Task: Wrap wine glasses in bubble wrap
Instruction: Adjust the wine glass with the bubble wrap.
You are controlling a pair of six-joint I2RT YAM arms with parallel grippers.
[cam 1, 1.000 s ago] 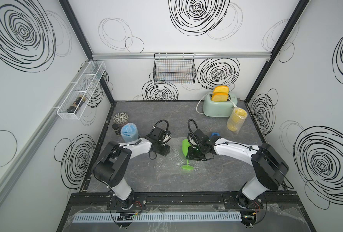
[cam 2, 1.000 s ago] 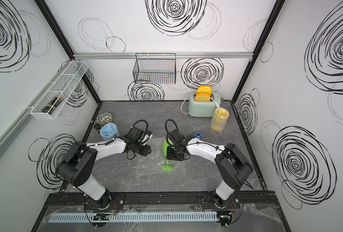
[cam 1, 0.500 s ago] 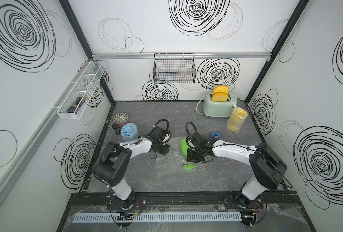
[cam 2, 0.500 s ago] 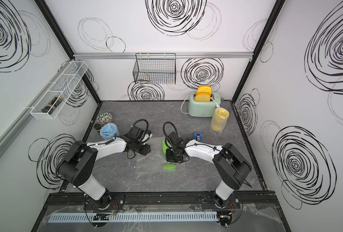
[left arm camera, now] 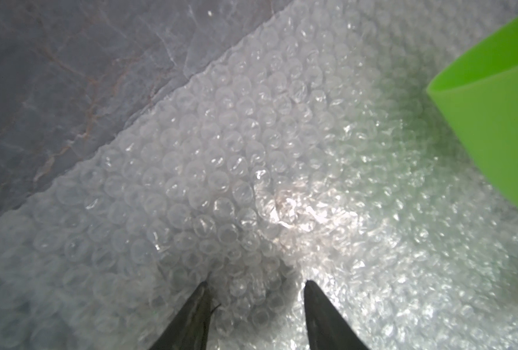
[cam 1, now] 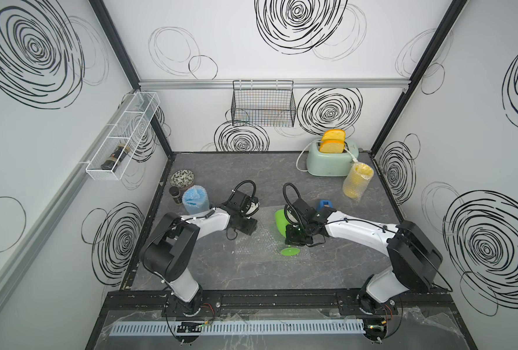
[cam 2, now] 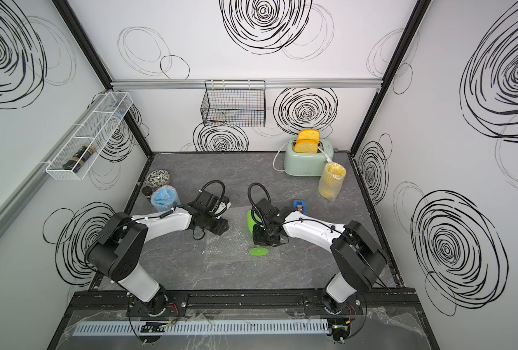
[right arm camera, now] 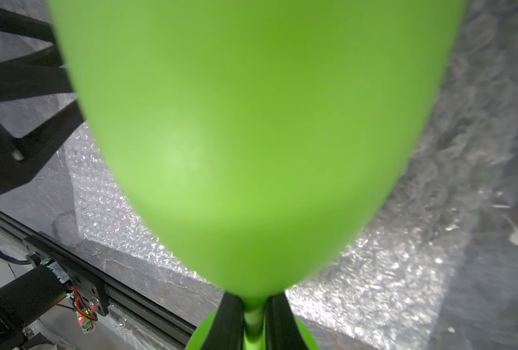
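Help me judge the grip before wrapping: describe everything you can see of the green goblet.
The green goblet is opaque, smooth, plastic-looking: tapered bowl, thin stem, round foot, unwrapped. It is tilted, rim toward the left arm, above the bubble wrap sheet. The right gripper has its fingers shut on the stem below the bowl. Whether it touches the sheet cannot be told.
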